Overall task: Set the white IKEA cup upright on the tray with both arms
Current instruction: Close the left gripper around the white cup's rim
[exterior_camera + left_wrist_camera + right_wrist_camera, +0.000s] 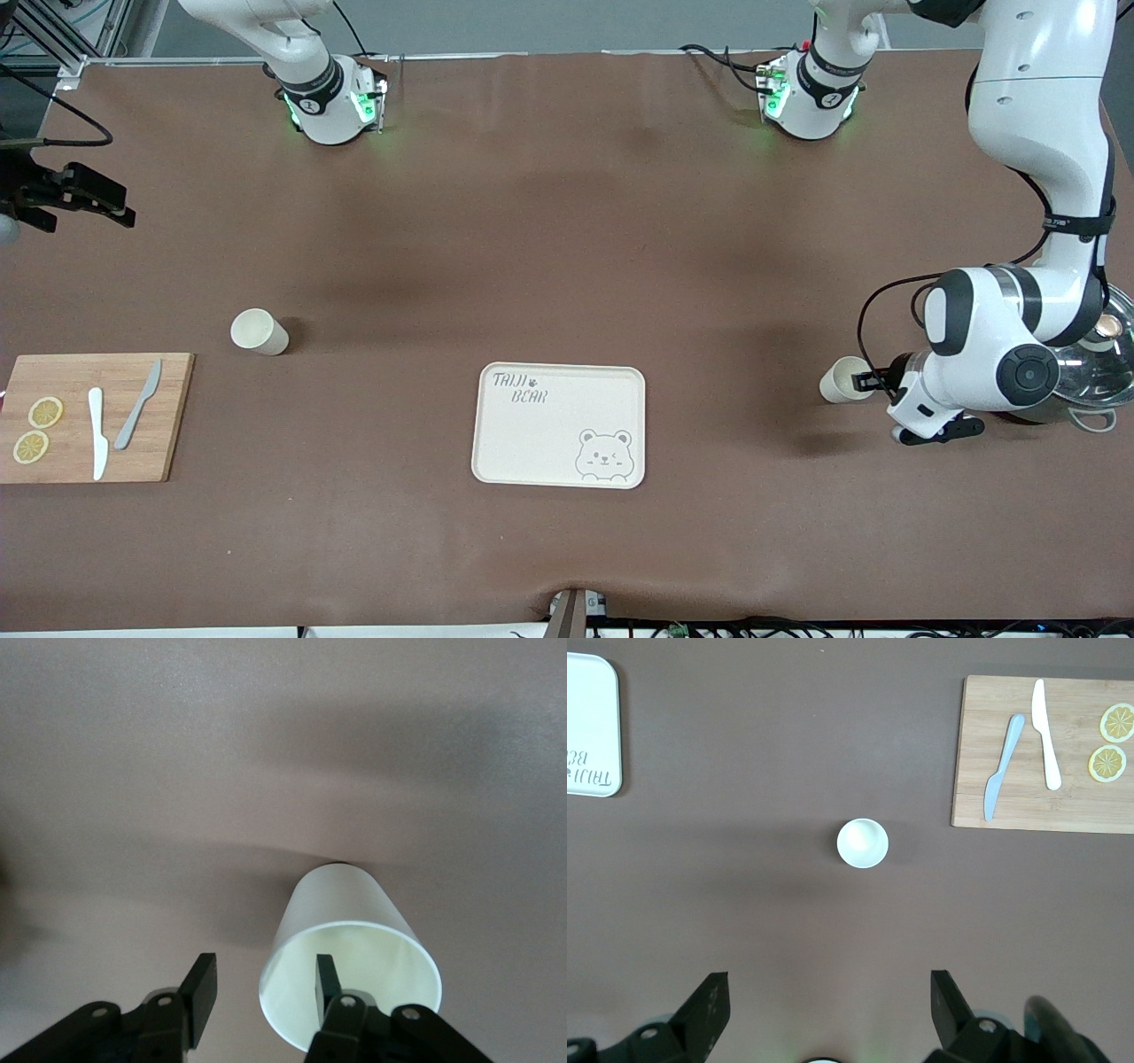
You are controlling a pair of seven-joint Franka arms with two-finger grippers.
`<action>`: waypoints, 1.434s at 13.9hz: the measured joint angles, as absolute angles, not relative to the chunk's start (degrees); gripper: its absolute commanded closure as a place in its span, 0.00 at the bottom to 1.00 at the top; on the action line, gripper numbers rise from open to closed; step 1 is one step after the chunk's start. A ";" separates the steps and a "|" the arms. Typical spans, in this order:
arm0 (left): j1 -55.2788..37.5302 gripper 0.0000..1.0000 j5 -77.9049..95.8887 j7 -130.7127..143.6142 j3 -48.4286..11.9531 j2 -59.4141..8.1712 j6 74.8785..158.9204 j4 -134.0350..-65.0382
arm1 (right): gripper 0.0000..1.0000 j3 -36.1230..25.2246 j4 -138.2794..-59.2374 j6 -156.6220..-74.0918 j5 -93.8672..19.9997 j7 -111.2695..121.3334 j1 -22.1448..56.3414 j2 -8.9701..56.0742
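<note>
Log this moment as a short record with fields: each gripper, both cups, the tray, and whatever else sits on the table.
left gripper: at the rim of the cup near the glass lid, one finger inside its mouth, one outside, jaws not yet clamped
right gripper: open, waiting up in the air over the other cup
cup near the glass lid: upright, toward the left arm's end of the table
other cup: upright, beside the cutting board
tray: holds nothing, mid-table
cutting board: two knives, two lemon slices
glass lid: beside the left arm's wrist

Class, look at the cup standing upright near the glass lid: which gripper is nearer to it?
Left. The left gripper straddles the rim of the cup, one finger inside; the right gripper hangs at the right arm's end of the table.
</note>
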State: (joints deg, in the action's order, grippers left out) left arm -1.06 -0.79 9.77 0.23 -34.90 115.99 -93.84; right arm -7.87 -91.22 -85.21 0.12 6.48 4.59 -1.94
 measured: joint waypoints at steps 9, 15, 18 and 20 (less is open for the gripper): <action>-1.23 0.89 -0.78 9.77 0.12 -34.91 115.99 -93.85 | 0.00 -7.82 -91.22 -85.21 0.11 6.48 4.60 -1.94; -1.42 1.00 0.06 9.77 0.10 -34.82 115.92 -93.77 | 0.00 -7.83 -91.22 -85.21 0.11 6.48 4.60 -1.93; -1.19 1.00 0.92 9.77 0.19 -34.83 115.90 -93.77 | 0.00 -7.84 -91.22 -85.21 0.11 6.48 4.59 -1.93; -1.28 1.00 1.23 9.77 0.13 -34.84 115.99 -93.61 | 0.00 -7.84 -91.22 -85.21 0.11 6.48 4.59 -1.93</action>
State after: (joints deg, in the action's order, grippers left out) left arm -1.28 1.23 9.77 0.13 -34.84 115.99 -93.61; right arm -7.84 -91.22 -85.21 0.11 6.48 4.59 -1.93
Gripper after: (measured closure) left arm 0.974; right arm 0.000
